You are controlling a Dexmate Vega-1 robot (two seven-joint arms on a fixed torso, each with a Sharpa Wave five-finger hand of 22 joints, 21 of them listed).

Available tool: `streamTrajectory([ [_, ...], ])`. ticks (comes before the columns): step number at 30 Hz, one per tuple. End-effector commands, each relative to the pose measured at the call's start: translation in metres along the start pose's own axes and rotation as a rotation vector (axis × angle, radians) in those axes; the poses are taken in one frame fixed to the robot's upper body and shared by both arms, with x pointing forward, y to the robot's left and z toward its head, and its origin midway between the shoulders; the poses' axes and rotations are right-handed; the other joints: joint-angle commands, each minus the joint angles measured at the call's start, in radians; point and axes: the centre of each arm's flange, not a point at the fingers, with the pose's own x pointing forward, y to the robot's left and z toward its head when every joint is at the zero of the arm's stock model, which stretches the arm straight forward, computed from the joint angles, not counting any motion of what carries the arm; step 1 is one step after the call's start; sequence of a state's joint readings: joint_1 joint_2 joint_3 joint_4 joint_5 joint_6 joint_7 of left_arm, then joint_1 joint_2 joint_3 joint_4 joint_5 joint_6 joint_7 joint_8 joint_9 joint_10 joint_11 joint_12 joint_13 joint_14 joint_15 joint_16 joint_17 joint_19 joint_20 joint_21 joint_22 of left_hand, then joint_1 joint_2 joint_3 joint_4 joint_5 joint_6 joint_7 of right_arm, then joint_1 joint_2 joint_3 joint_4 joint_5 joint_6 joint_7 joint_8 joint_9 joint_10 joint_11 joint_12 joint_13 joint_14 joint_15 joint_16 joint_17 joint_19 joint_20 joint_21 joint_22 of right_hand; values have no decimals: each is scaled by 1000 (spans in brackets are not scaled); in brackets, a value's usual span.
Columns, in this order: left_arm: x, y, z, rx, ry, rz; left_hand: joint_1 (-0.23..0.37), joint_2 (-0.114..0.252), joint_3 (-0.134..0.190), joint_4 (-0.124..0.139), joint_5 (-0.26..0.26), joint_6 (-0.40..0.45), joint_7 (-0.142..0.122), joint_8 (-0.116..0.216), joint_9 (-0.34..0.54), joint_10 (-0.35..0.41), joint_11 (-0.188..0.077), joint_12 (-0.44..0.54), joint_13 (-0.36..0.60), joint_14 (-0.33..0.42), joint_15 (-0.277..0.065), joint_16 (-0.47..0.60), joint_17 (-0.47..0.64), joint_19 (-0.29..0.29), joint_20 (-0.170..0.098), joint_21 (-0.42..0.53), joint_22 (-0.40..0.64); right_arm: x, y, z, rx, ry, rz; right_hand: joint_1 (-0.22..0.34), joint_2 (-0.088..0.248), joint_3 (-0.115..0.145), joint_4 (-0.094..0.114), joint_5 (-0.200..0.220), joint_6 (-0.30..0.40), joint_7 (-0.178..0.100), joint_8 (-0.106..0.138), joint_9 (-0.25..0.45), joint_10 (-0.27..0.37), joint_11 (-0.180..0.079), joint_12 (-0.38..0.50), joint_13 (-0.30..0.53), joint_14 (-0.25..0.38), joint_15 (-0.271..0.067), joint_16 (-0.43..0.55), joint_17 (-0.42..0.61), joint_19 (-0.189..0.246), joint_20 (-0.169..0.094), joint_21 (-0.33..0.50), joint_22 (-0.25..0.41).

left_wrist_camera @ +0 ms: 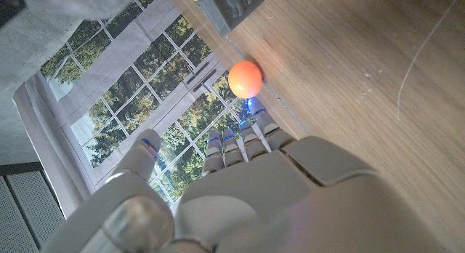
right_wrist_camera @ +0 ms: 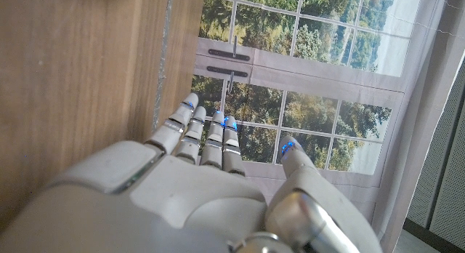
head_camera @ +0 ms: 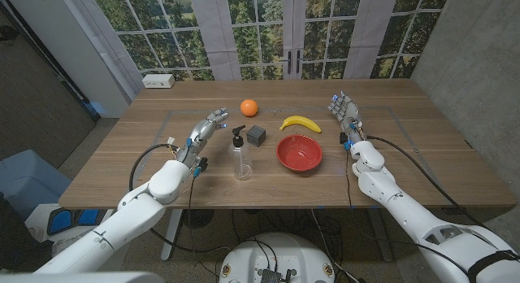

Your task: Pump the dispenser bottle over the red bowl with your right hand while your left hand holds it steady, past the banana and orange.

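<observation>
A clear dispenser bottle point(head_camera: 240, 155) with a black pump stands near the middle of the table. To its right sits the red bowl point(head_camera: 299, 153), with nothing in it. Behind the bowl lies the banana point(head_camera: 300, 124), and the orange point(head_camera: 249, 107) point(left_wrist_camera: 245, 78) sits further back to the left. My left hand point(head_camera: 207, 128) point(left_wrist_camera: 218, 187) is to the left of the bottle, fingers apart and stretched forward, holding nothing. On the right of the bowl and banana my right hand point(head_camera: 344, 114) point(right_wrist_camera: 196, 180) hovers with its fingers extended and holds nothing.
A small grey cube point(head_camera: 257, 135) point(left_wrist_camera: 231, 7) stands between the bottle and the banana. A white box point(head_camera: 158, 81) sits at the table's far left corner. Windows and a glass door run behind the table.
</observation>
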State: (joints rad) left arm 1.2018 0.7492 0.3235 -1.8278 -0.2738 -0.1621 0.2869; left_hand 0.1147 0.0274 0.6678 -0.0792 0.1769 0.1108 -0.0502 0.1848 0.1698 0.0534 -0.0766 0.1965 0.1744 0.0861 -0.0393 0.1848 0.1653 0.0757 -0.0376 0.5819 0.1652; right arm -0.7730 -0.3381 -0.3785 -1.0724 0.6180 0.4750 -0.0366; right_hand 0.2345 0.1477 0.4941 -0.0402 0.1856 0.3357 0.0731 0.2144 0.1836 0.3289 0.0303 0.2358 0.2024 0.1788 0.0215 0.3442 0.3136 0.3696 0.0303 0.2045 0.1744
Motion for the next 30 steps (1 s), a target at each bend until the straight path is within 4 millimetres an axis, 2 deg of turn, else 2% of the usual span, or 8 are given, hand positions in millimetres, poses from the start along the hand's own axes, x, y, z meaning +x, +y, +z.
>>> streamTrajectory([
  [1, -18, -7, -3, -35, 14, -5, 4, -10, 1, -11, 2, 0, -5, -3, 4, 3, -10, -1, 4, 7, -40, -2, 4, 8, -4, -3, 4, 0, 2, -4, -2, 6, -4, 3, 9, 2, -5, 6, 11, -4, -2, 5, 5, -1, -5, 4, 5, -1, 3, 3, 1, 3, 4, 4],
  [30, -53, -21, -7, -41, 42, -30, -4, -22, -9, -30, 2, -6, -7, -4, 4, 1, -11, -3, 5, 7, -42, -3, 4, 13, -5, -19, 4, 5, 0, -4, -29, 21, -19, 2, 10, -1, -12, 7, 17, -4, -4, 6, 12, 1, -7, 5, 8, -2, 3, 6, 3, 3, 4, 4],
])
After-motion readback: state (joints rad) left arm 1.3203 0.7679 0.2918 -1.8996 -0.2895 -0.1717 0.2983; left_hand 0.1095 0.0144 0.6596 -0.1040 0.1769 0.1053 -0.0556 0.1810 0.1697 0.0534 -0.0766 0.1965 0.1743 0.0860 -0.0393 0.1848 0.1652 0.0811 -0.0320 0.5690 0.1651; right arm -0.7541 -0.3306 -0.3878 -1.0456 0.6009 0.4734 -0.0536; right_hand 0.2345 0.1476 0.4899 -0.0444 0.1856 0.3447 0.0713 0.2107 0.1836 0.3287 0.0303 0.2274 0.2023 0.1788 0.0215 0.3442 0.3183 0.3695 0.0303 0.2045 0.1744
